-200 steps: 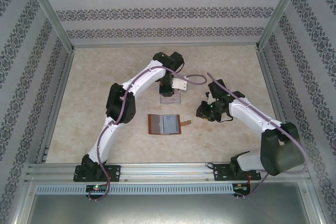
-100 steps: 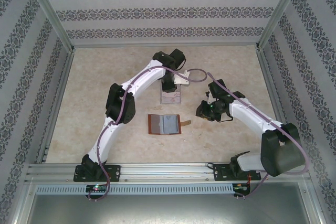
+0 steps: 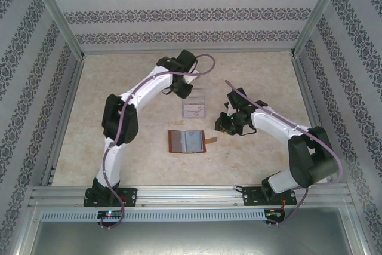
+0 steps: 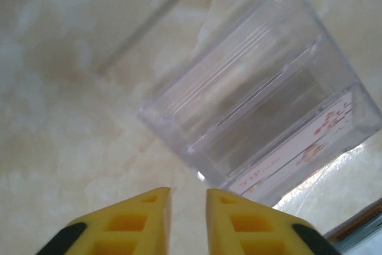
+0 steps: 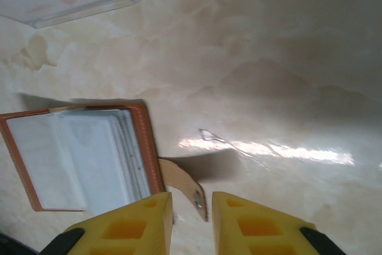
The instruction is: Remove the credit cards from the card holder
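**Colleague:** Start at the left. What is your left gripper doing?

**Operator:** My left gripper (image 3: 184, 92) hangs over the far middle of the bench (image 3: 89, 106). On its wrist camera I see its two yellow fingers (image 4: 95, 234) a narrow gap apart, with nothing between them. Just ahead of them stands a clear box (image 4: 250, 106) with a whitish-pink printed card (image 4: 301, 150) inside it. The gripper and the box are not touching.

**Colleague:** And the card holder?

**Operator:** The card holder (image 3: 187, 141) lies open and flat on the bench. It is nearer to me than the clear box and well apart from the left gripper. It has a brown rim, and its pale grey-blue pockets face up. I cannot tell whether any cards sit in those pockets. Its strap tab (image 3: 210, 140) sticks out from the right edge.

**Colleague:** And the right side?

**Operator:** My right gripper (image 3: 224, 125) hovers just to the right of that tab and above it. Its jaws are slightly parted too and hold nothing. On its wrist camera the tab's end lines up with the gap between the fingers, and the holder lies to their left.
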